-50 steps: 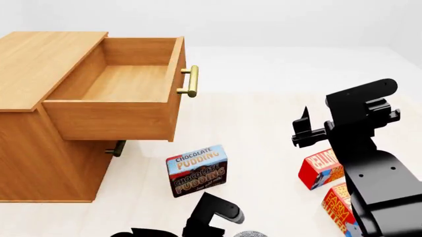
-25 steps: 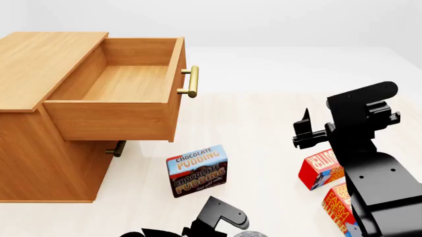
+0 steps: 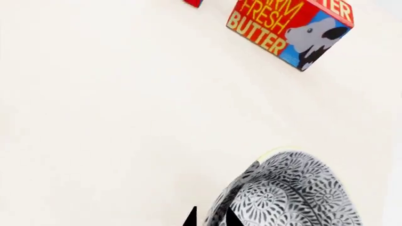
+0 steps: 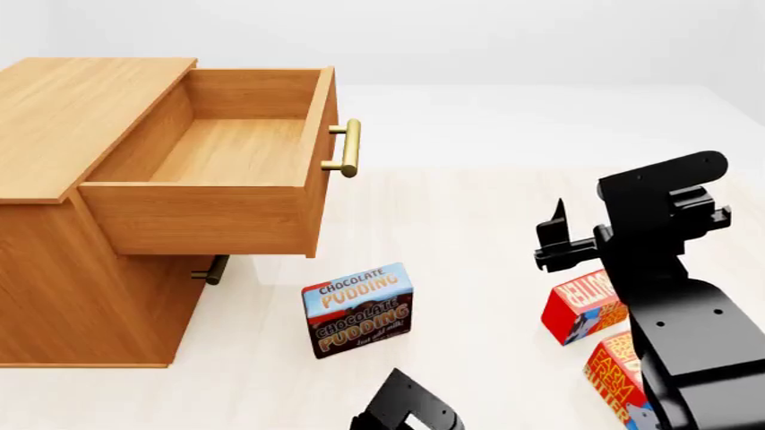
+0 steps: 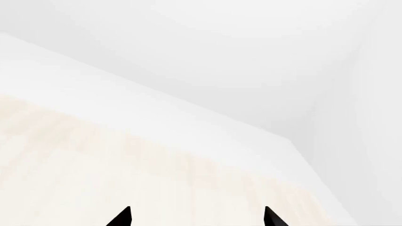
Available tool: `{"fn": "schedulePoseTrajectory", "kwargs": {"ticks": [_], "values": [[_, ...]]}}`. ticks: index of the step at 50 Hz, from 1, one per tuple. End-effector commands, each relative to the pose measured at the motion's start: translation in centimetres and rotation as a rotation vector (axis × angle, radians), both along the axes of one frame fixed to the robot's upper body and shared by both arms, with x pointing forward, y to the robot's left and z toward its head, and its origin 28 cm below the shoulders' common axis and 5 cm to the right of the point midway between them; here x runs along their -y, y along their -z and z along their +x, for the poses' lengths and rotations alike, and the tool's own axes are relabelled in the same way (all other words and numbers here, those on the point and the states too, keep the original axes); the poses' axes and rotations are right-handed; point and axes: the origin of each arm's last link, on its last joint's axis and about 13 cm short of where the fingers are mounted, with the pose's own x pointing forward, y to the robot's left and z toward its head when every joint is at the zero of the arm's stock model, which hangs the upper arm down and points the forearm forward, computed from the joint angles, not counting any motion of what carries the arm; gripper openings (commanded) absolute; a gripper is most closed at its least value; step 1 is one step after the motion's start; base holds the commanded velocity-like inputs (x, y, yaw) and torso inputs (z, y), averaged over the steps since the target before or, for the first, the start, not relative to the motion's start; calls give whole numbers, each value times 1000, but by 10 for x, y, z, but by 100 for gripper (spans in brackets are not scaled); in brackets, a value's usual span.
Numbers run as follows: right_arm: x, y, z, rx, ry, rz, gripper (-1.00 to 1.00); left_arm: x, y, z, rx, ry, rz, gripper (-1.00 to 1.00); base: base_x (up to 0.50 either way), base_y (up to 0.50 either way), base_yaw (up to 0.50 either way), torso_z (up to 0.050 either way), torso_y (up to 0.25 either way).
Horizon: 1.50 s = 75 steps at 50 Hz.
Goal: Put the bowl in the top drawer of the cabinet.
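Observation:
The bowl [image 3: 285, 193], white with a fine grey-black pattern, fills the near corner of the left wrist view. It is tilted, and its rim runs between the two fingertips of my left gripper [image 3: 211, 219], which is shut on it. In the head view the bowl is out of sight; only part of my left arm [image 4: 407, 410] shows at the bottom edge. The cabinet [image 4: 72, 116] stands at the left with its top drawer [image 4: 227, 152] pulled out, open and empty. My right gripper [image 4: 553, 237] hangs open over the floor at the right, holding nothing.
A chocolate pudding box [image 4: 356, 309] stands in front of the cabinet, below the open drawer. Two red butter boxes [image 4: 583, 305] [image 4: 615, 376] lie by my right arm; one butter box [image 3: 289, 28] shows beyond the bowl. The lower drawer's handle [image 4: 213, 269] sits under the open drawer.
My left arm has drawn back toward the bottom edge of the head view, and the bowl, seen there before, has left that view. The right arm stayed about where it was.

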Motion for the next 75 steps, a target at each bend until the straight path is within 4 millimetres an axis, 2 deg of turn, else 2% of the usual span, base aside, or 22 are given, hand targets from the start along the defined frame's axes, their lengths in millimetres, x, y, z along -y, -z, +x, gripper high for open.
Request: {"fn": "schedulePoseTrajectory", "kwargs": {"ticks": [1,13,32,51,65,75], "values": [[0,0,-1,1,3,2,100,-2,-2,-31,-59,-6,-27,-100,0,0,0,0,0],[1,-1,-2,6,6,5,100,-15,-27,-33,-11,-37,-119,-100,0,0,0,0,0],[0,-1,-2,8,4,6,100,-44,-75,-13,31,-161,-303,-100,0,0,0,0,0],[2,4,-3,-1,-2,21,100,-68,-105,5,59,-268,-411,-100,0,0,0,0,0],[2,17,-3,-23,-10,43,100,-84,-137,10,142,-329,-447,-100,0,0,0,0,0],[4,27,-5,-39,-16,68,100,-91,-151,19,177,-376,-441,-100,0,0,0,0,0]]}}
